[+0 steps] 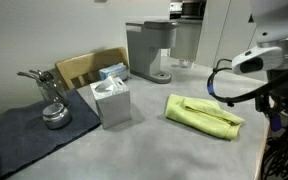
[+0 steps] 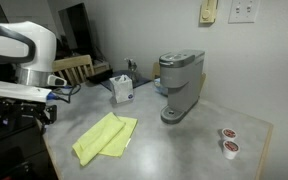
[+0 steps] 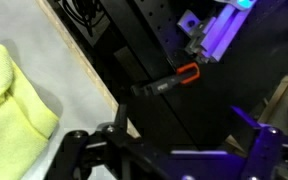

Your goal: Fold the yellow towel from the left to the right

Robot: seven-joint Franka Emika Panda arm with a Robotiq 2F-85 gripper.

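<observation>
The yellow towel lies on the grey table as a long doubled-over strip, and both exterior views show it. In the wrist view only its edge appears, at the far left. My arm is drawn back past the table's edge, away from the towel. The gripper hangs over the dark space beside the table. Its fingers stand wide apart with nothing between them, so it is open.
A grey tissue box, a dark grey mat with a metal pot, and a coffee maker stand on the table. Two coffee pods sit near one corner. A red-handled clamp is fixed on my black stand beside the table.
</observation>
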